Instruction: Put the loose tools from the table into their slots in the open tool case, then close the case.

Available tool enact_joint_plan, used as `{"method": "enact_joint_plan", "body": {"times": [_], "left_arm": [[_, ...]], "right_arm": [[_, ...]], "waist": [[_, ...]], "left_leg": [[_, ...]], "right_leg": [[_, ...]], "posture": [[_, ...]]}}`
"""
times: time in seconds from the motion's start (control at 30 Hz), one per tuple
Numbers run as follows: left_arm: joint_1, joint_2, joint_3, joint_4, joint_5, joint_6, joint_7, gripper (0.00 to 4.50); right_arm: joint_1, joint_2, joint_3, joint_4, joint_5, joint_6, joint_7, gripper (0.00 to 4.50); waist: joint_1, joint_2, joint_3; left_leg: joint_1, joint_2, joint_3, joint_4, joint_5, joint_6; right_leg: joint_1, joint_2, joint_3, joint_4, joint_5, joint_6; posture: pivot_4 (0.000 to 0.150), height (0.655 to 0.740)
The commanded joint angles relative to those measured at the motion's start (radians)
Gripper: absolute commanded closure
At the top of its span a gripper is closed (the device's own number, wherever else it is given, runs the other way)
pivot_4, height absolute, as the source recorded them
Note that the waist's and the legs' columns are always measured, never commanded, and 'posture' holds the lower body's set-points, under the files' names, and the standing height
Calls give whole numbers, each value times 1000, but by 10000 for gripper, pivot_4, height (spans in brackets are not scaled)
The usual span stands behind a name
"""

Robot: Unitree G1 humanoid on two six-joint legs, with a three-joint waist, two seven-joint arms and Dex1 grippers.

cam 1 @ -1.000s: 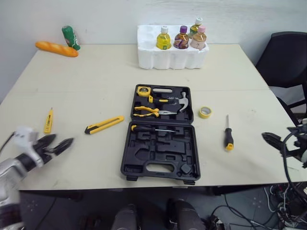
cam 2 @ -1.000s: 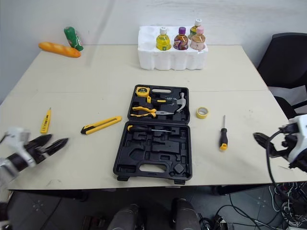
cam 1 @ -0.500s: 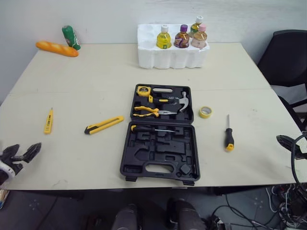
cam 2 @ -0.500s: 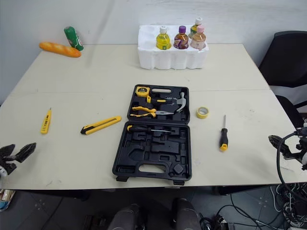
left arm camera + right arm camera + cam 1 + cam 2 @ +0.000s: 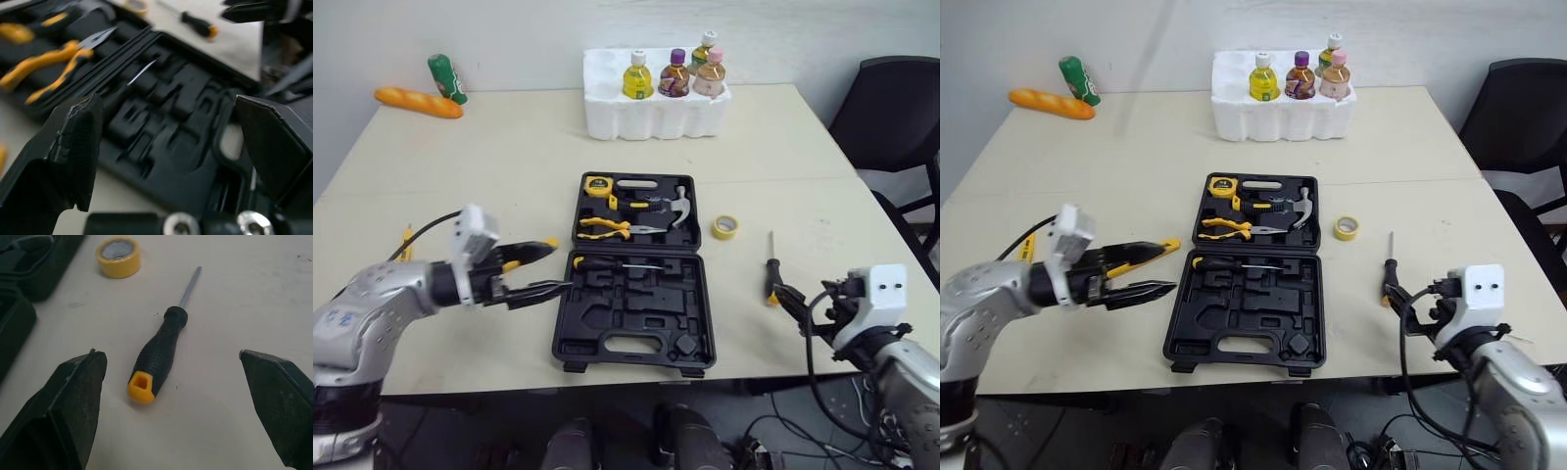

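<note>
Case [image 5: 636,284] lies open in the middle of the tabletop [image 5: 509,157], some slots empty | screwdriver [image 5: 159,355] lies loose beside it, between the right fingers [image 5: 73,401], which are spread wide and not touching | left fingers [image 5: 68,147] are spread wide too, holding nothing, near the case | risk: a finger could bump the screwdriver and roll it away | no words can be read
</note>
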State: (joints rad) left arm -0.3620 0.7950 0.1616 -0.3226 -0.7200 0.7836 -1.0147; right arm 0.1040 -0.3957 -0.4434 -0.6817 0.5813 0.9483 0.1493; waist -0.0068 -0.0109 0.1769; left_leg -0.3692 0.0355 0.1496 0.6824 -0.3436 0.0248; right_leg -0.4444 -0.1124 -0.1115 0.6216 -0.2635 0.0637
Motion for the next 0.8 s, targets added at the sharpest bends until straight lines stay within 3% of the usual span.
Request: {"method": "enact_joint_plan", "body": {"times": [0.03, 0.23, 0.27, 0.37, 0.47, 0.53, 0.7, 0.8], "left_arm": [[-104, -45, -103, -2, -4, -44, -68, 154], [-252, -128, -234, 111, 72, -149, -160, 154], [-271, -141, -246, 131, 81, -165, -168, 38], [-318, -178, -267, 184, 103, -197, -182, 0], [-348, -205, -275, 220, 118, -219, -193, 0], [-360, -220, -269, 237, 117, -225, -187, 0], [-364, -224, -232, 239, 100, -184, -147, 0], [-314, -145, -208, 244, 121, -165, -158, 0]], "right_arm": [[-23, 69, 70, -18, -93, -15, -134, 0], [-51, 108, 181, 54, -226, -100, -195, 0], [-57, 117, 183, 68, -242, -120, -203, 2348], [-68, 133, 183, 92, -267, -154, -206, 12873], [-61, 130, 187, 85, -292, -183, -202, 27912], [-56, 101, 201, 48, -321, -197, -190, 35646], [-134, 24, 162, -64, -235, -104, -105, 35654], [-210, -123, 167, -76, -84, -32, 110, 35654]], "waist": [[1, 0, 0], [0, 0, 0], [0, 0, 0], [2, 0, 0], [2, 0, 0], [0, 0, 0], [-3, 0, 0], [-18, 1, 0]], "left_leg": [[0, 0, 0, 0, 0, 1], [0, -2, 0, 0, 3, 2], [0, -2, 0, 0, 3, 2], [-1, -2, 0, 0, 4, 3], [-1, -2, 0, 0, 4, 3], [-1, -1, 0, 0, 5, 3], [0, 0, 0, 0, 5, 4], [0, 0, 0, 0, 5, 3]], "right_leg": [[0, 0, 0, 0, 0, 0], [0, 4, 1, 0, 0, 0], [0, 5, 1, 0, 0, 0], [0, 8, 3, 0, 0, 0], [0, 9, 3, 0, 0, 0], [0, 9, 4, 0, 0, 0], [0, 10, 5, 0, 0, 1], [0, 11, 5, 0, 0, 1]], "posture": [[1500, 7367], [1500, 7367], [1500, 7367], [1500, 7367], [1500, 7367], [1500, 7367], [1500, 7367], [1500, 7367]]}}
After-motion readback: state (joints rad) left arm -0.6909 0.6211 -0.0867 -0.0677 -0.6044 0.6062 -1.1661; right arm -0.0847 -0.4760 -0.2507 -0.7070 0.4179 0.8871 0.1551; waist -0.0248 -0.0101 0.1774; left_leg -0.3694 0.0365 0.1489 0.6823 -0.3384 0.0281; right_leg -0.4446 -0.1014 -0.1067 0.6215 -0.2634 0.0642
